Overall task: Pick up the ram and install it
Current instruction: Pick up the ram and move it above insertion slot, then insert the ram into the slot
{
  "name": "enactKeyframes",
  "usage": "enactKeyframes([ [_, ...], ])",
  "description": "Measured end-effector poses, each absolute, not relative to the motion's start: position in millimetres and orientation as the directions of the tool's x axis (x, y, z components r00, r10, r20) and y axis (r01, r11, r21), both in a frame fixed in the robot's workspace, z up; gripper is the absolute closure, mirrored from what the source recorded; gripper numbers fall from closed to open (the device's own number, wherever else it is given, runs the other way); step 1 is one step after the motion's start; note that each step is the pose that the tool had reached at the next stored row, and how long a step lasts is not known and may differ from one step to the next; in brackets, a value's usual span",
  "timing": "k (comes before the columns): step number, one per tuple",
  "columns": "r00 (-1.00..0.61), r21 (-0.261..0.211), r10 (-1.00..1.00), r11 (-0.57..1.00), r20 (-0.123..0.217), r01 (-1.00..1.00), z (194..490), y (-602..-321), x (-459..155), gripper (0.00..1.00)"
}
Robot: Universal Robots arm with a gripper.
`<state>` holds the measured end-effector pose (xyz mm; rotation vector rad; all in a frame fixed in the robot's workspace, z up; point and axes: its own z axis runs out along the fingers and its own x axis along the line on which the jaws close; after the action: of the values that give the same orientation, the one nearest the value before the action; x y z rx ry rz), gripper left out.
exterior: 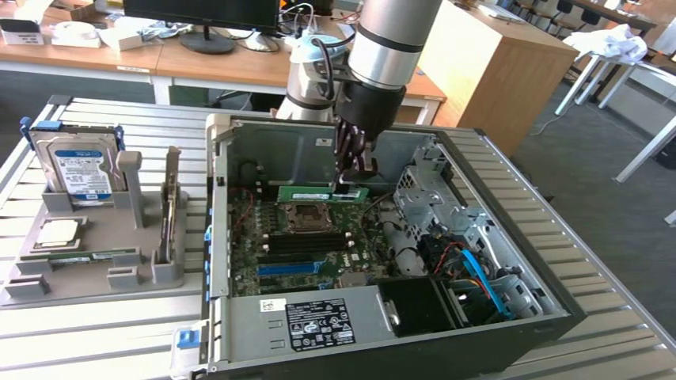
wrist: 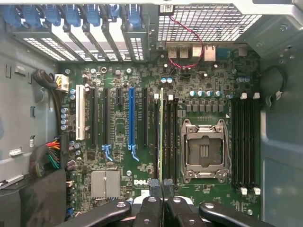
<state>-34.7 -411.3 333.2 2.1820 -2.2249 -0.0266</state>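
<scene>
Open case [exterior: 217,237] on slatted table [exterior: 106,344], motherboard [exterior: 317,257] inside with socket [wrist: 202,150] and blue slot [wrist: 131,116]. At the exterior view's left, grey rack [exterior: 95,273] holding hard drive [exterior: 76,170] upright, chip [exterior: 58,232] flat in front. Behind, on a desk: monitor [exterior: 206,12].

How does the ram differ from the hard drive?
The ram is a thin green stick; the hard drive is a blue-labelled silver block. The ram is held by the gripper inside the computer case; the hard drive stands upright in a grey holder outside it. Both are computer parts.
</scene>
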Motion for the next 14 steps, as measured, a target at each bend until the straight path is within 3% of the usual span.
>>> enactKeyframes([
  [14, -0.019, 0.03, -1.0, 0.019, 0.006, -0.999, 328.5, -411.3, -34.7, 0.88],
])
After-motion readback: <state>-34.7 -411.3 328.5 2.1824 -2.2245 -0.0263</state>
